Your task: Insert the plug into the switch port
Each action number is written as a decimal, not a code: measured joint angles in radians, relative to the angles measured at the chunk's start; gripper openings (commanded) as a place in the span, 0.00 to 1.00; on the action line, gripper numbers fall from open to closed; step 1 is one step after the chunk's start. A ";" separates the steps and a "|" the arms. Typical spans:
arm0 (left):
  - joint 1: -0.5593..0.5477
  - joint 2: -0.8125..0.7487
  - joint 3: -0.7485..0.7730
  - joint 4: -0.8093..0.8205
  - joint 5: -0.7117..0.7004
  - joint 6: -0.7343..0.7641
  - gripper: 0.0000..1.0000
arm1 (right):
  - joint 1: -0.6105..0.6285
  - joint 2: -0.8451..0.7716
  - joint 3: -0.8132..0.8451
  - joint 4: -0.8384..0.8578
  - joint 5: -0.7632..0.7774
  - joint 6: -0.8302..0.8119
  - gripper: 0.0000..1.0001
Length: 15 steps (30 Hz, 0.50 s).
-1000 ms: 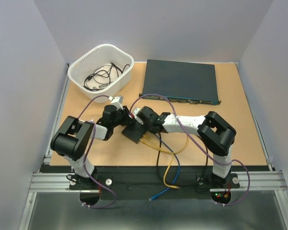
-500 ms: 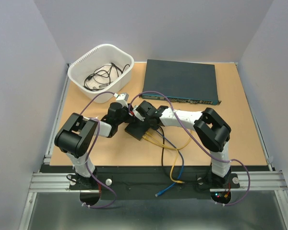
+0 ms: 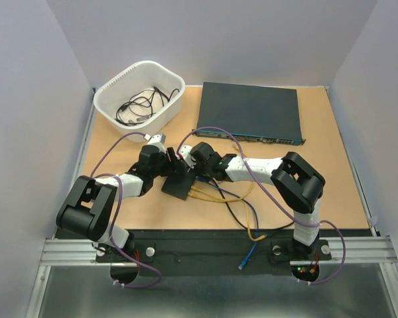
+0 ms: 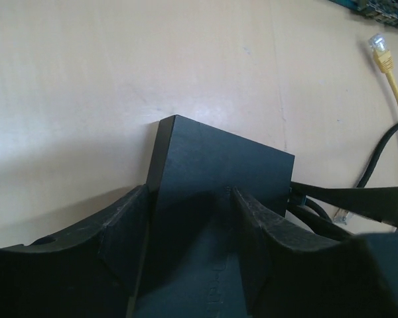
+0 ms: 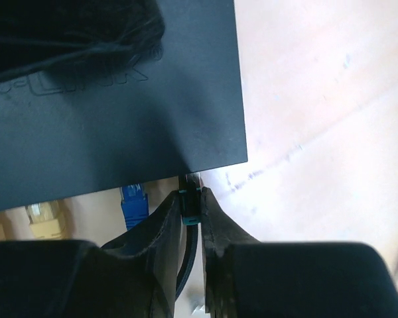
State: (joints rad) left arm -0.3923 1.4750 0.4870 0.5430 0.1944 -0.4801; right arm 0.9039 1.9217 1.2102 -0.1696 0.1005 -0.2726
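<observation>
The left arm is folded low at the near left of the table (image 3: 318,179), its forearm running right and far toward the centre. The right arm bends at a raised elbow on the near right, and its forearm reaches left, so both wrists meet at the small black box (image 3: 177,187). The left gripper (image 3: 169,163) straddles the far-left end of the box, its fingers (image 4: 119,232) opening to release the housing. The right gripper (image 3: 189,165) is nearly fully closed, its fingers (image 5: 160,225) pinching a black plug (image 5: 190,205). The plug tip sits at the cable-side edge of the box, at the corner just beside a blue plug (image 5: 133,198). The switch port is hidden below that edge, so seating depth cannot be told. The box lies near the table's middle, on the near side of the large dark unit (image 3: 249,111) and well apart from it. A yellow cable (image 3: 205,193) trails from the box toward the near edge.
</observation>
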 measured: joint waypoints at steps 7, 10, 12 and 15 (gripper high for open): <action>0.050 0.004 -0.003 -0.007 -0.011 0.000 0.61 | 0.004 0.026 0.012 0.069 -0.047 0.037 0.08; 0.051 0.005 -0.003 -0.005 -0.013 -0.003 0.61 | 0.005 0.026 0.011 0.072 -0.039 0.043 0.21; 0.052 0.005 -0.003 -0.005 -0.013 -0.008 0.60 | 0.007 0.025 0.008 0.076 -0.031 0.048 0.28; 0.053 0.005 -0.003 -0.008 0.001 -0.027 0.60 | 0.015 0.016 -0.024 0.144 -0.020 0.067 0.31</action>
State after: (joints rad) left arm -0.3389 1.4799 0.4843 0.5346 0.1955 -0.5072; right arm 0.9192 1.9381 1.1862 -0.0257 0.0803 -0.2058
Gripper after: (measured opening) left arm 0.603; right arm 0.287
